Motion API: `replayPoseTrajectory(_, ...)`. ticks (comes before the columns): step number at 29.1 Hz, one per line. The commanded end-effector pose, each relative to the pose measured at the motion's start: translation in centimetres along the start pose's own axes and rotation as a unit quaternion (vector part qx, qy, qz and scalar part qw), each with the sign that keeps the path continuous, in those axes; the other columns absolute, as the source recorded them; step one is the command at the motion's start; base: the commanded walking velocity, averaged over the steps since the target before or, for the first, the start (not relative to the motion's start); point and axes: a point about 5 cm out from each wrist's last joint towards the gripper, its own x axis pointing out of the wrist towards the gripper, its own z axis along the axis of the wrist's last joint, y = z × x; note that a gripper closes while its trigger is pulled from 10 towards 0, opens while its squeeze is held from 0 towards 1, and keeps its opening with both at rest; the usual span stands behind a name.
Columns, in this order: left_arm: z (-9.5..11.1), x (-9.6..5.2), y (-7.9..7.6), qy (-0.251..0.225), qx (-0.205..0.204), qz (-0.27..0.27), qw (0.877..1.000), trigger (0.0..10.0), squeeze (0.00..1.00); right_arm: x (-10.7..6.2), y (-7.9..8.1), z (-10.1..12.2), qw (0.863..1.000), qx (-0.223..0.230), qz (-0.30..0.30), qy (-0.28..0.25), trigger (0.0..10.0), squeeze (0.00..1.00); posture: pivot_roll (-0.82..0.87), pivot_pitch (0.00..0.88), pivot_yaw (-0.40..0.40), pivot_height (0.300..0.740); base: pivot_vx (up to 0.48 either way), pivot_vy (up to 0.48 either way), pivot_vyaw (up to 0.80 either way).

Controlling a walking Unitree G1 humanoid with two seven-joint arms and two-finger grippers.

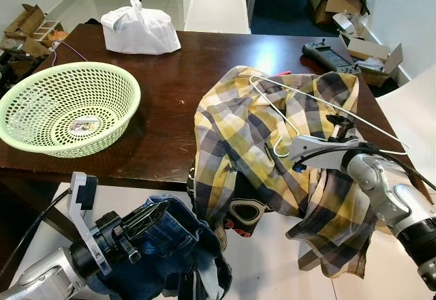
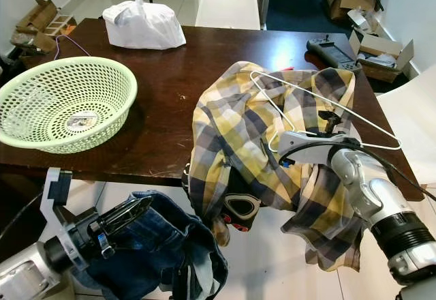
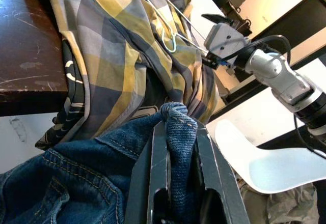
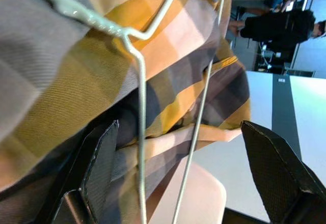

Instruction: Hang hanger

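My right gripper has its fingers spread wide, with two wires of the white wire hanger running between them, untouched. The hanger lies on the yellow plaid shirt heaped at the edge of the dark wooden table, its hook curling just beside my fingertips. I judge it light, thin and springy, likely to slide on cloth, so I'd pinch near the twisted neck. My left gripper, low and away, is clamped on a fold of blue jeans.
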Motion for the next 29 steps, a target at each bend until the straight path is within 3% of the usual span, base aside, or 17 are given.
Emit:
replayPoseTrajectory(1,0.4,0.0,-0.5,-0.014,0.005,-0.015,1.000,10.0,0.00,0.2,0.7,0.2,1.000,-0.004,0.001,0.007,10.0,0.00,0.01,0.190,-0.019,0.740,0.000,0.000,0.00)
replayPoseTrajectory(6,0.4,0.1,-0.6,-0.014,0.005,-0.016,1.000,10.0,0.00,0.7,1.3,0.9,1.000,-0.001,-0.014,0.009,10.0,0.00,0.02,0.198,-0.015,0.740,0.000,0.000,0.00)
replayPoseTrajectory(16,0.6,0.1,-1.0,-0.016,0.006,-0.020,1.000,10.0,0.00,1.3,0.9,1.7,0.999,0.001,-0.046,0.004,10.0,0.00,0.02,0.216,-0.018,0.740,0.000,0.000,0.00)
replayPoseTrajectory(17,0.6,0.0,-1.2,-0.015,0.005,-0.022,1.000,10.0,0.00,1.4,0.7,2.0,0.998,0.000,-0.056,0.002,4.4,0.00,0.02,0.227,-0.017,0.740,0.000,0.000,0.00)
replayPoseTrajectory(18,0.6,0.0,-1.2,-0.015,0.005,-0.022,1.000,10.0,0.00,1.4,0.7,2.0,0.998,0.000,-0.056,0.002,4.4,0.00,0.02,0.227,-0.017,0.740,0.000,0.000,0.00)
replayPoseTrajectory(19,0.6,0.0,-1.3,-0.014,0.004,-0.023,1.000,10.0,0.00,1.5,0.6,2.1,0.998,-0.001,-0.063,0.000,2.4,0.00,0.02,0.227,-0.017,0.740,0.000,0.000,0.00)
replayPoseTrajectory(20,0.6,-0.1,-1.4,-0.013,0.003,-0.024,1.000,10.0,0.00,1.5,0.5,2.2,0.998,-0.002,-0.069,-0.002,1.7,0.00,0.02,0.227,-0.017,0.740,0.000,0.000,0.00)
replayPoseTrajectory(21,0.5,-0.1,-1.4,-0.013,0.003,-0.024,1.000,10.0,0.00,1.5,0.4,2.3,0.997,-0.002,-0.073,-0.005,0.0,0.00,0.02,0.232,-0.017,0.740,0.000,0.000,0.00)
replayPoseTrajectory(29,0.6,-0.3,-1.6,-0.014,0.004,-0.024,1.000,10.0,0.00,1.7,0.5,2.7,0.997,-0.005,-0.072,-0.016,0.0,0.00,0.02,0.232,-0.023,0.740,0.000,0.000,0.00)
